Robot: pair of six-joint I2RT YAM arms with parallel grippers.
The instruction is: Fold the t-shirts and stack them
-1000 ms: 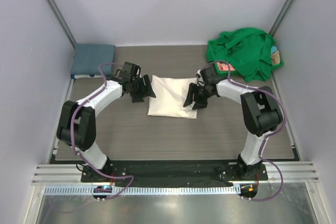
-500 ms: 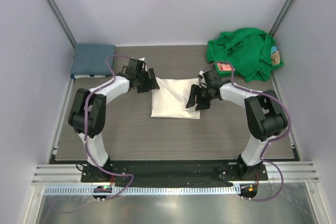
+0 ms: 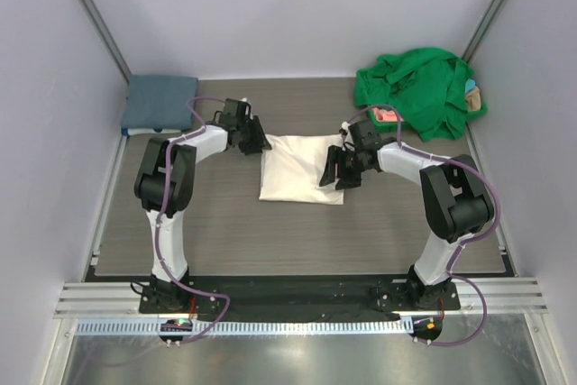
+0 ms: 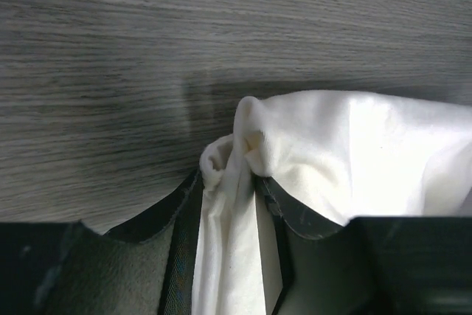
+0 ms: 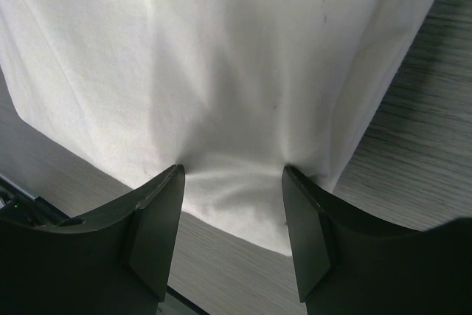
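The cream-white t-shirt [image 3: 297, 170] lies folded in a rectangle at the table's middle. My left gripper [image 3: 256, 138] is closing on its far left corner; in the left wrist view the gripper [image 4: 228, 186] pinches bunched white cloth [image 4: 346, 145]. My right gripper [image 3: 333, 171] is open at the shirt's right edge; in the right wrist view the gripper [image 5: 232, 178] has both fingertips pressed down on the white cloth [image 5: 221, 57]. A folded slate-blue t-shirt [image 3: 160, 101] lies at the far left. A crumpled bright green t-shirt [image 3: 415, 86] is piled at the far right, with pink cloth [image 3: 388, 115] at its edge.
A bit of turquoise cloth [image 3: 471, 87] shows at the green pile's right edge, by the right wall. Walls close in the table on three sides. The wood-grain table [image 3: 288, 232] lies in front of the shirt.
My left gripper moved away from me along the white shirt's left edge to its far corner, and the arm's elbow swung in. The shirt shifted slightly right. The right gripper barely moved.
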